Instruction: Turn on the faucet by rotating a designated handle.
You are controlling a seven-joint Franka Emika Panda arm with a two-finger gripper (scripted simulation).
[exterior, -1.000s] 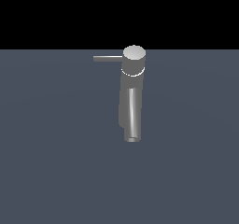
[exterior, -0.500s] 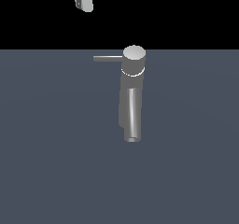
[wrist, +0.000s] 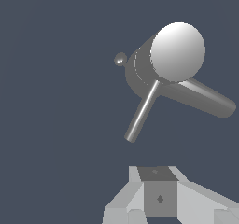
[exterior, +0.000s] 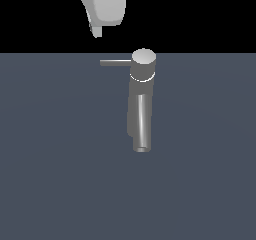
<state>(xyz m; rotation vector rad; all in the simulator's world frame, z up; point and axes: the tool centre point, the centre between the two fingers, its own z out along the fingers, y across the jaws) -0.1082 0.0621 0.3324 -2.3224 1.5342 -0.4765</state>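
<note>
Your gripper (exterior: 102, 9) enters the exterior view at the upper left of centre, a white body cut off by the top edge and tapering down to one narrow tip against the black background. Only that single tip shows there, and in the wrist view the fingers (wrist: 122, 209) reach up from the lower edge, with the tips in frame. You cannot tell from either picture how wide the pincer stands. It holds nothing that you can see and touches nothing; its tip hangs above the handle with open space between them.

Moving right in the exterior view, the handle (exterior: 115, 62) is a thin straight grey bar lying level, its free end pointing toward the exterior view's left and its other end meeting the faucet's round cap (exterior: 144, 57). The gripper's tip sits just above the bar's free end, apart from it.

Further right stands the faucet (exterior: 141, 99), just right of the frame's centre on the flat dark blue-grey floor (exterior: 50, 174). Its grey cylindrical body carries the lighter cap on top, and the spout (exterior: 142, 126) runs down the frame from the body to an open end.

In the wrist view the faucet (wrist: 154, 71) fills the upper right, with a small knob (wrist: 120, 59) beside the body. No other object lies between the gripper and the handle.
</note>
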